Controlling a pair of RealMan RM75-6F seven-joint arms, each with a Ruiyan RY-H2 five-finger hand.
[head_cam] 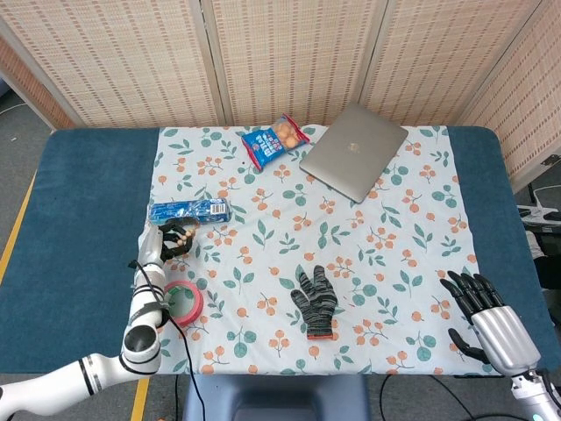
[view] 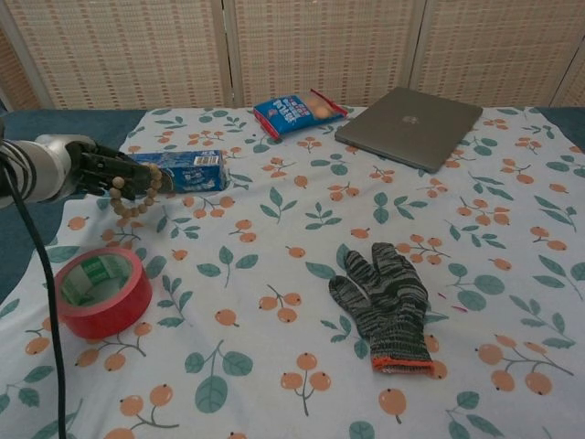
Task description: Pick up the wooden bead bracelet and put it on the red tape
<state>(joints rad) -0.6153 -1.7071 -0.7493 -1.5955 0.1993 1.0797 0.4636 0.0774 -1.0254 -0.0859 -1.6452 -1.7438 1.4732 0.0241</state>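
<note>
nearest, the right hand (head_cam: 493, 320) hangs off the table's front right corner, dark fingers spread, holding nothing. the red roll of tape with a green inner core (view: 101, 293) lies flat on the floral white tablecloth (view: 302, 229). just beyond and above it, the left hand (view: 101, 174) has its fingers curled around the string of round wooden beads (view: 135, 192), the loop dangling clear of the cloth. behind sits a blue foil packet (view: 178, 171).

Woven reed screen (head_cam: 289, 53) behind table (head_cam: 79, 219)
</note>
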